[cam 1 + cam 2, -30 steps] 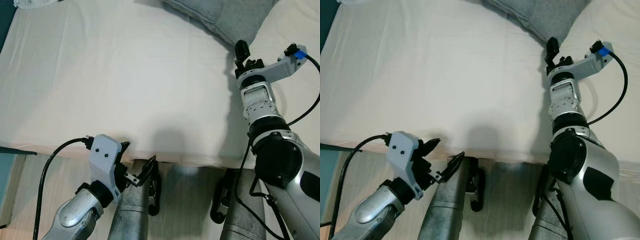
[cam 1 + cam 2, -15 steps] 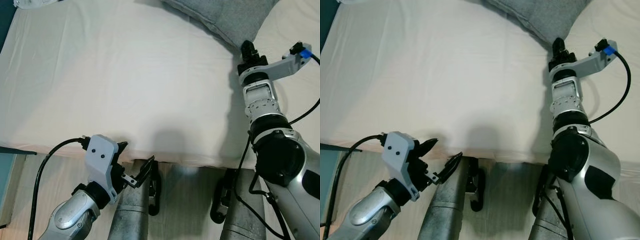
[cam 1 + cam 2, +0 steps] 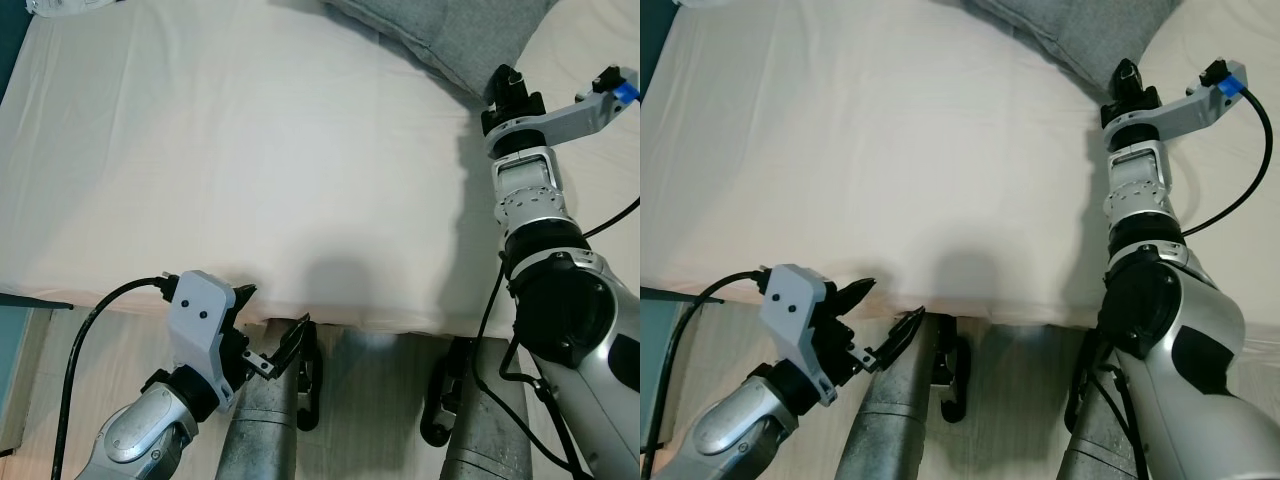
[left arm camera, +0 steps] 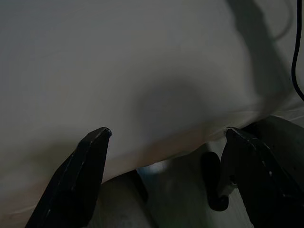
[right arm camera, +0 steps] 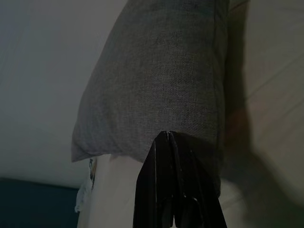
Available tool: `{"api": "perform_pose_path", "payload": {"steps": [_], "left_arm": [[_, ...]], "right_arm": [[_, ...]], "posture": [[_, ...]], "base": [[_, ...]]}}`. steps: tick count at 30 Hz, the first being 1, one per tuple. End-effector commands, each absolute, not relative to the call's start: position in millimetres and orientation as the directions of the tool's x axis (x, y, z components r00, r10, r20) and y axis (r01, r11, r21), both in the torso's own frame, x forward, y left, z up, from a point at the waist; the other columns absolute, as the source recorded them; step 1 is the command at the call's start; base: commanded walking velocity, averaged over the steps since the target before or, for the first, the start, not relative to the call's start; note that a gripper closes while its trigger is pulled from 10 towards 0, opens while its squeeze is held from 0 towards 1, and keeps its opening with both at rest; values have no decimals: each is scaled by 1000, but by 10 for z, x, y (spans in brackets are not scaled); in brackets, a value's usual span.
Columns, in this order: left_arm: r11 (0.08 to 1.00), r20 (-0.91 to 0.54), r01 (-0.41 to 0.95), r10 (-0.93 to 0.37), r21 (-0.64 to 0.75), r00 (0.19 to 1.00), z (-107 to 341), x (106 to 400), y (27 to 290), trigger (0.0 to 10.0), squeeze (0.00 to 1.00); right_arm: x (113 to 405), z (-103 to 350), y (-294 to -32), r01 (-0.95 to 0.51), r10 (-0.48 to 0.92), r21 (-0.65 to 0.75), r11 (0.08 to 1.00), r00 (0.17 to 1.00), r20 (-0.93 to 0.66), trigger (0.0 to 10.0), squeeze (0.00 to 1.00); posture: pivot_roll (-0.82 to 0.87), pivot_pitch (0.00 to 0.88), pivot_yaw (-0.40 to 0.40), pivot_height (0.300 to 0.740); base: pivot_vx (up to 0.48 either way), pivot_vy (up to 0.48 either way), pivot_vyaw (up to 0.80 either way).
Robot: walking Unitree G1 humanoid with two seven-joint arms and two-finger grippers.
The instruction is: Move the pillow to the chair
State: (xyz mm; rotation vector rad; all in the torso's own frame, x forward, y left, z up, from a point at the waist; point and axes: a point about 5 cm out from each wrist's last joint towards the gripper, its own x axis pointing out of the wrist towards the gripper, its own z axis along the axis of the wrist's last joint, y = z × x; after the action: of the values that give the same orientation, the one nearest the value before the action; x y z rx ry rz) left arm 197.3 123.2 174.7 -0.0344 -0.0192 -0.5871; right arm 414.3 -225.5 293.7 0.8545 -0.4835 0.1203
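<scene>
Setting: cream bed sheet (image 3: pixel 250 150) spread over a bed, seen from above, with pale wood-look floor (image 3: pixel 130 330) below its near edge.

Right gripper (image 5: pixel 169 137): raised over the far right part of the bed; its two black fingers (image 5: pixel 159 190) are pressed flat together, tips resting against the near corner of the pillow. Whether any fabric is pinched between them cannot be told.

Right arm (image 3: pixel 530 200): silver, reaching forward from the lower right, with a black cable (image 3: pixel 1240 170) looping off the wrist and a blue tag (image 3: pixel 626 88) on the wrist housing.

Pillow (image 3: pixel 450 35): grey woven fabric, lying on the sheet at the far right of the bed, its corner pointing toward the right gripper and just touching it.

Left gripper (image 3: pixel 272 325): low at the near edge of the bed, fingers (image 4: pixel 80 175) spread wide with nothing between them, aimed at the overhang of the sheet.

Left arm (image 3: pixel 150 430): bent at the lower left, with a black cable (image 3: pixel 90 340) arching from the wrist housing.

Robot legs (image 3: pixel 265 430): two grey cylinders standing on the floor beside the bed edge.

Far corner: white object (image 3: pixel 65 6) at the upper left of the bed, too cropped to identify.
</scene>
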Motion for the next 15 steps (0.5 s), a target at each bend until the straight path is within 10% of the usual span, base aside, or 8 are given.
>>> {"api": "perform_pose_path", "payload": {"steps": [1,4,5,6,15], "left_arm": [[840,-15,542,-543,-27,840,1695,1935,1288,10000,0],[839,-12,544,-544,-28,839,1703,1946,1279,10000,0],[838,-13,544,-545,-28,838,1699,1946,1277,10000,0],[838,-14,545,-546,-29,838,1693,1944,1275,10000,0],[837,-21,546,-547,-31,837,1681,1937,1286,10000,0]], "right_arm": [[4165,2834,-2147,-301,-50,704,643,901,431,0,0],[4183,2755,-2051,-293,-1,684,669,919,394,0,0],[4185,2700,-2064,-250,-18,688,681,934,357,10000,0],[4176,2629,-2131,-179,-75,705,686,946,314,10000,929],[4087,2472,-2447,-35,-258,768,640,931,257,10000,1000]], "posture": [[322,808,400,601],[322,808,400,601],[310,804,400,601],[310,804,400,601],[322,806,400,601]], "base": [[0,0,0],[0,0,0],[0,0,0],[0,0,0],[0,0,0]]}}
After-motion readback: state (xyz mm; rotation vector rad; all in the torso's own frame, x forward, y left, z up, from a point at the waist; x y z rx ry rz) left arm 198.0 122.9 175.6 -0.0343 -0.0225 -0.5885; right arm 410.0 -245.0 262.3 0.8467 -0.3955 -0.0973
